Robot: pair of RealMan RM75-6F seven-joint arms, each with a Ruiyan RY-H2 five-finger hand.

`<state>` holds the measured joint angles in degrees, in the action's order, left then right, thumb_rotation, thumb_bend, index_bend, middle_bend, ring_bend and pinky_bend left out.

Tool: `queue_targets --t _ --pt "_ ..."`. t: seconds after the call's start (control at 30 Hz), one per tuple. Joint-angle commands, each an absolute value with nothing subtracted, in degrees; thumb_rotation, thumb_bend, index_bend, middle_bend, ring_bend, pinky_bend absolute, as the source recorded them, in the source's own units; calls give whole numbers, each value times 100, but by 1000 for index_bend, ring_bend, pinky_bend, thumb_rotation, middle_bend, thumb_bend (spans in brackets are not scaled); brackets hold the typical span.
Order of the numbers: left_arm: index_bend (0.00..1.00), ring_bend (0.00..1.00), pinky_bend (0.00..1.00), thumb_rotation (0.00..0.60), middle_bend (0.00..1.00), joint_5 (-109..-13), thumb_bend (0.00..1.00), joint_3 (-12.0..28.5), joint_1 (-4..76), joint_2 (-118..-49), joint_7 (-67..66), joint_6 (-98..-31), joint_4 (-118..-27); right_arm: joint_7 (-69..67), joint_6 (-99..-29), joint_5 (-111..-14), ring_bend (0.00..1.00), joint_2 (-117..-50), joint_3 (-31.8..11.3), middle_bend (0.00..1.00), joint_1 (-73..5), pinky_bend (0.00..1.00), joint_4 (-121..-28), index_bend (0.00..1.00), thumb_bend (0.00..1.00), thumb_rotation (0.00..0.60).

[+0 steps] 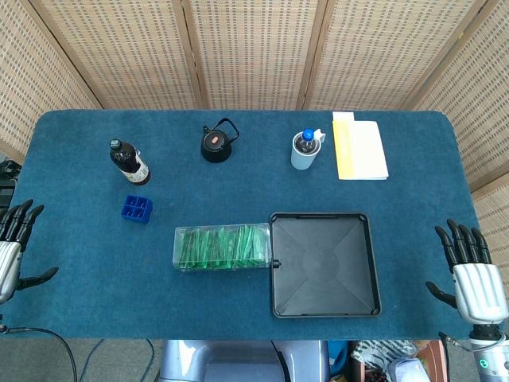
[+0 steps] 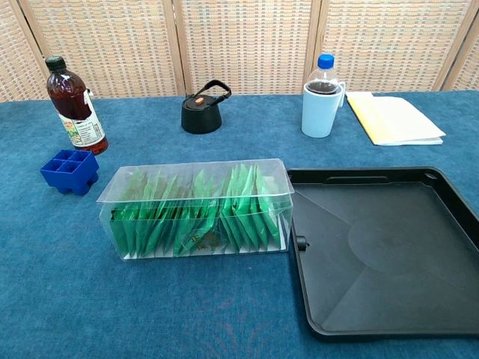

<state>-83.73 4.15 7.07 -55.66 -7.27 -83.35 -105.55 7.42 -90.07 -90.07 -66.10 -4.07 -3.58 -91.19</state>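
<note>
Left hand: the left hand (image 1: 12,247) has its fingers spread and holds nothing.
Right hand: the right hand (image 1: 473,270) is spread wide too, holding nothing.
Tray: the black tray (image 1: 322,306) sits nearest the right hand, apart from it.
Box: the clear box of green packets (image 1: 223,247) touches the tray's left side.

Clear sachet box (image 2: 196,209) beside black tray (image 2: 389,254)

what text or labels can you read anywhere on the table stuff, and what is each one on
No text can be read in full.
Bottle label: printing there, too small and blurred to read.
Green sachets in the clear box: pale marks on one packet, not legible.
Yellow-edged booklet: no print visible.
Black kettle, pale mug, blue tray, black tray: no writing visible.
</note>
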Motion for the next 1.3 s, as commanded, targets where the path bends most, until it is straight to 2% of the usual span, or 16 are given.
queue_targets --t 0.03,0.13,0.27,0.43,0.5,0.6,0.67,0.77,0.97,1.3 --pt "0 0 0 600 0 -8377 86 413 710 -5566 -730 -8336 -10557 762 -8993 -9019 0 -6604 -397 0 -361 0 -9131 0 90 600" --pt "0 0 0 600 0 -8388 85 406 700 -5563 -717 -8356 -10557 758 -8919 -9034 0 -6609 -396 0 -408 0 -9157 0 90 600" --pt "0 0 0 600 0 -8410 86 398 713 -5566 -705 -8344 -10531 668 -8457 -9220 0 -6488 -429 0 -776 0 -9434 0 90 600" --pt "0 0 0 600 0 -8405 86 392 748 -5583 -705 -8286 -10509 124 -7171 -9356 0 -6171 -599 0 -1728 0 -10247 11 90 600" --pt "0 0 0 600 0 -8402 85 399 756 -5597 -702 -8287 -10514 20 -6678 -9242 0 -6198 -743 0 -2110 0 -10456 47 90 600" --pt "0 0 0 600 0 -8404 85 410 753 -5616 -695 -8320 -10515 35 -6038 -8947 0 -6425 -980 0 -2638 0 -10636 104 90 600" --pt "0 0 0 600 0 -8376 85 414 750 -5624 -699 -8323 -10498 238 -5505 -8616 0 -6804 -1207 0 -3137 0 -10686 130 90 600" --pt "0 0 0 600 0 -8323 85 424 768 -5629 -699 -8283 -10480 629 -5073 -8005 0 -7341 -1434 0 -3615 0 -10599 161 99 600" --pt "0 0 0 600 0 -8311 85 440 780 -5632 -690 -8291 -10461 1424 -4684 -6986 0 -8326 -1538 0 -4312 0 -10367 205 160 600" --pt "0 0 0 600 0 -8222 85 457 801 -5610 -620 -8231 -10441 2536 -4892 -6183 0 -9285 -1562 0 -4927 0 -9825 220 220 600"
